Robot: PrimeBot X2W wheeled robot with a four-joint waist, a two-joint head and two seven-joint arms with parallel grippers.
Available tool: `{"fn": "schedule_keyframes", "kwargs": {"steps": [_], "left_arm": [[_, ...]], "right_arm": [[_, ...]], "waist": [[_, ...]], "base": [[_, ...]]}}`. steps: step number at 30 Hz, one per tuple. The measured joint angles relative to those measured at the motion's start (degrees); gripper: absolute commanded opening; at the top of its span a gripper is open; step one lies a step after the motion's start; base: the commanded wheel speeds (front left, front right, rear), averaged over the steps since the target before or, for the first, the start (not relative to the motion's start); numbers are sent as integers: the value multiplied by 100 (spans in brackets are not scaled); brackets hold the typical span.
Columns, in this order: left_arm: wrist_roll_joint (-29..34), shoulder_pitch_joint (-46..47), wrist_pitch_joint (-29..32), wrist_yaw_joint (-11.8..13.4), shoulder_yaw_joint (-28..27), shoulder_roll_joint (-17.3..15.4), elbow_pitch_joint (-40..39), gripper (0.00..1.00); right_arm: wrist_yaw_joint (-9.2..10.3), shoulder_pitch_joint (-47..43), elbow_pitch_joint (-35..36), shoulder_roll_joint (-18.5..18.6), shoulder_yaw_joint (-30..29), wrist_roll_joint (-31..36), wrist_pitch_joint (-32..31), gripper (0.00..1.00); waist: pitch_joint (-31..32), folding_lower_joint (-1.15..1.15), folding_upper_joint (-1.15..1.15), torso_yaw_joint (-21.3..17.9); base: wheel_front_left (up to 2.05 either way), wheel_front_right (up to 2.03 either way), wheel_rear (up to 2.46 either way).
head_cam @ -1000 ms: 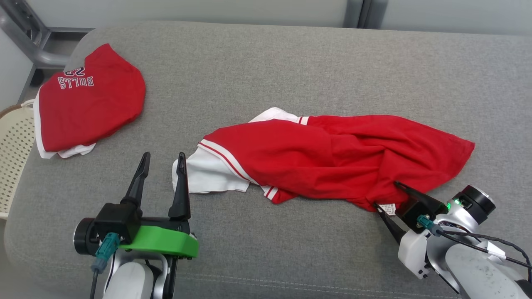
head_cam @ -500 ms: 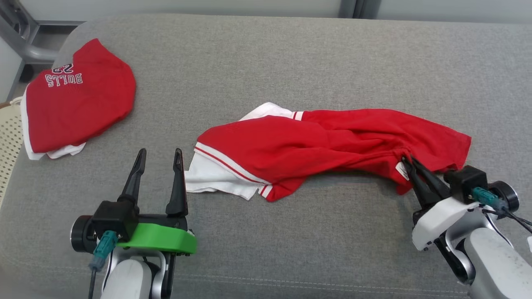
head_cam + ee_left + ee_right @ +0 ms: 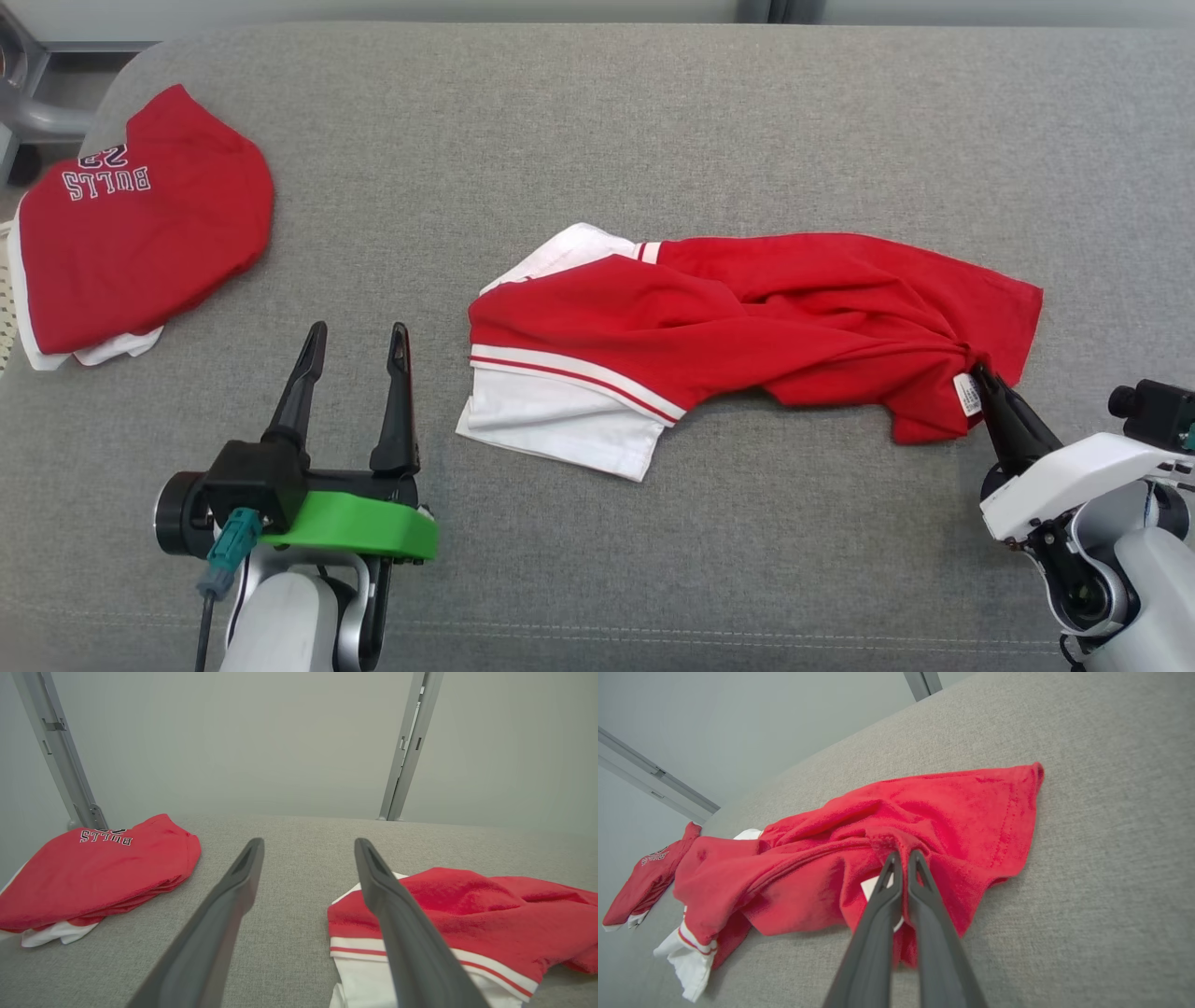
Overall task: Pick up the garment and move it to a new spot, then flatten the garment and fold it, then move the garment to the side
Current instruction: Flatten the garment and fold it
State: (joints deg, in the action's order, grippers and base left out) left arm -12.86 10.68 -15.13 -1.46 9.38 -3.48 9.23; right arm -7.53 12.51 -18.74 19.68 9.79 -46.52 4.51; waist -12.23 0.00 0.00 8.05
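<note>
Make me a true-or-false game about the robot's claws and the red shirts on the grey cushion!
1. The right gripper pinches the crumpled red-and-white garment. True.
2. The left gripper is shut. False: it is wide open and holds nothing.
3. The folded red shirt with white lettering lies to the robot's left of the crumpled one. True.
4. The two shirts touch. False: bare grey fabric cushion lies between them.

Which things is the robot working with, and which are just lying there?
In the job: crumpled red and white garment; right end effector, shut on its edge; left end effector, open.
Just lying about: folded red Bulls shirt.
</note>
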Motion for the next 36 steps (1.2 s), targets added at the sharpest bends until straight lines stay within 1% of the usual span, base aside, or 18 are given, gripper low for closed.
{"fn": "schedule_keyframes", "kwargs": {"steps": [1,2,4,7,9,13,17,19,21,22,25,26,30,36], "left_arm": [[7,6,1,-5,-8,2,7,100],[11,15,1,-9,-11,5,16,100],[25,31,1,-36,-13,13,24,100],[48,43,1,-56,-25,21,34,100],[62,51,1,-58,-40,24,31,100],[92,48,1,-62,-96,27,13,100],[134,48,0,-66,-120,32,-4,100],[141,48,1,-75,-138,33,-16,100],[148,47,0,-75,-168,36,-40,100],[149,44,1,-76,-179,38,-45,100],[185,24,1,-76,-224,38,-70,100],[191,17,1,-75,-244,35,-79,100],[220,-59,0,-76,-322,11,-91,100],[249,-191,0,-76,-382,-60,-121,100]], "right_arm": [[1,19,-89,20,47,-102,-35,47],[1,37,-152,51,85,-191,-16,100],[1,131,-328,66,97,-428,57,100],[1,226,-677,192,97,-419,345,100],[2,263,-964,274,67,-276,548,100],[2,421,-1392,313,-89,71,862,100],[2,510,-1408,283,-288,426,1009,100],[2,517,-1218,281,-412,735,1031,100],[3,516,-788,209,-673,1048,1048,100],[3,502,-531,169,-753,1305,1049,100],[3,305,186,-83,-913,2037,1050,100],[3,207,404,-165,-921,2308,1049,100],[1,-97,1105,-527,-865,2967,1054,100],[1,-500,1564,-825,-677,3475,1054,100]], "waist": [[-7,0,0,-7],[-12,0,0,-8],[-16,0,0,-12],[-19,0,0,-11],[-20,0,0,-14],[-24,0,0,-48],[-50,0,0,-87],[-52,0,0,-108],[-48,0,0,-139],[-43,0,0,-155],[-4,0,0,-203],[15,-1,0,-218],[113,-1,0,-288],[288,-1,0,-384]], "base": [[0,0,0],[0,0,0],[0,0,0],[0,0,0],[0,0,0],[0,0,0],[0,0,0],[0,0,0],[0,0,0],[0,0,0],[0,0,0],[0,0,0],[0,0,0],[0,0,0]]}}
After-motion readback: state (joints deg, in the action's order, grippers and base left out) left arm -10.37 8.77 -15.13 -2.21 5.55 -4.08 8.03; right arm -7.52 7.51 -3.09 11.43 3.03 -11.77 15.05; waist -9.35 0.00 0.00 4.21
